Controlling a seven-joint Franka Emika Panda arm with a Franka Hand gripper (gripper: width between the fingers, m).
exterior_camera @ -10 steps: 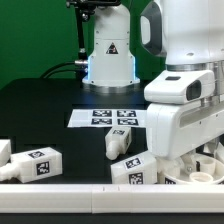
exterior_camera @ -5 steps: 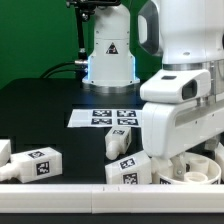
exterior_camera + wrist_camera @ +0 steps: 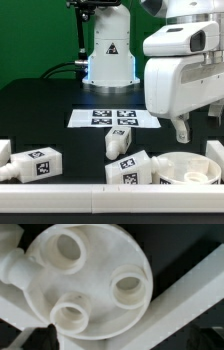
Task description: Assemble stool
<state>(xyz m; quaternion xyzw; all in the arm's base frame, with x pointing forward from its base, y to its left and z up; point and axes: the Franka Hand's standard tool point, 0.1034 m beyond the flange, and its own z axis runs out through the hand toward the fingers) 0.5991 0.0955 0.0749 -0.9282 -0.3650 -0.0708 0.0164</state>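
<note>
The round white seat disc [image 3: 188,166] lies at the front of the table on the exterior view's right, hollow side up. In the wrist view the seat disc [image 3: 85,277] shows three round sockets. My gripper [image 3: 200,126] hangs above it, open and empty; one finger [image 3: 181,128] shows clearly. In the wrist view the gripper [image 3: 122,341] has its dark fingertips [image 3: 35,339] wide apart over the disc's edge. Three tagged white legs lie on the table: one [image 3: 36,163] at the front left, one [image 3: 120,140] in the middle, and one [image 3: 136,170] next to the disc.
The marker board [image 3: 113,117] lies flat mid-table. A white rail [image 3: 60,187] runs along the table's front edge and also shows in the wrist view [image 3: 175,303]. Another white part [image 3: 3,152] sits at the far left. The robot base [image 3: 108,55] stands behind.
The gripper has risen from low around the seat disc to well above it. The disc stays on the table and is now in plain view.
</note>
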